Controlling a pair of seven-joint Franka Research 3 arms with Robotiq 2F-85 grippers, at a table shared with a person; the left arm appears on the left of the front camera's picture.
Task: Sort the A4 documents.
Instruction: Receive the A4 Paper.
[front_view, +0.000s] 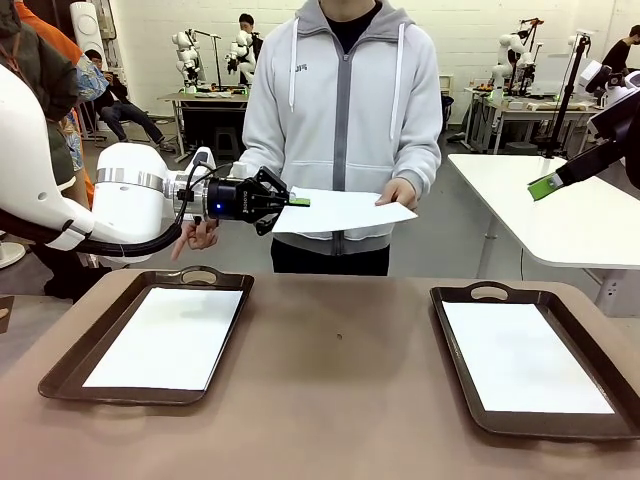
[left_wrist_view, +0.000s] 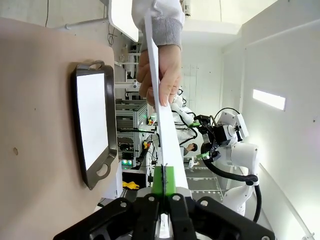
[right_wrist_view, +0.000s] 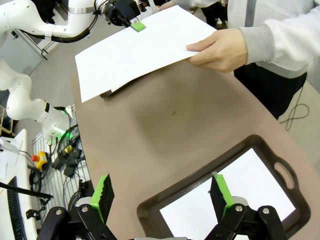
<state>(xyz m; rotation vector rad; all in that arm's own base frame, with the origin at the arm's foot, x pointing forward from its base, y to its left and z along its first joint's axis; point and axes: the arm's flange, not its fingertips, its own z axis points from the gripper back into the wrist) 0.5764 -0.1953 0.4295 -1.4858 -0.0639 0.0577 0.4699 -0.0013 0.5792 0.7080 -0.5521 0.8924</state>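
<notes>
A white A4 document (front_view: 340, 210) hangs level in the air above the far edge of the table. My left gripper (front_view: 295, 203) is shut on its left edge, while a person's hand (front_view: 400, 192) holds its right edge. In the left wrist view the sheet (left_wrist_view: 160, 120) runs edge-on from my left gripper (left_wrist_view: 163, 181) up to the hand (left_wrist_view: 162, 75). My right gripper (right_wrist_view: 162, 195) is open and empty above the right tray (right_wrist_view: 150, 206); it also shows at the upper right (front_view: 547, 185). From there the held sheet (right_wrist_view: 145, 47) and the hand (right_wrist_view: 220, 50) lie ahead.
Two dark brown trays sit on the brown table: the left tray (front_view: 120, 394) and the right tray (front_view: 560, 424), each holding a white sheet (front_view: 165, 335) (front_view: 525, 355). The person stands at the far side, centre. A white table (front_view: 560, 210) stands at the back right.
</notes>
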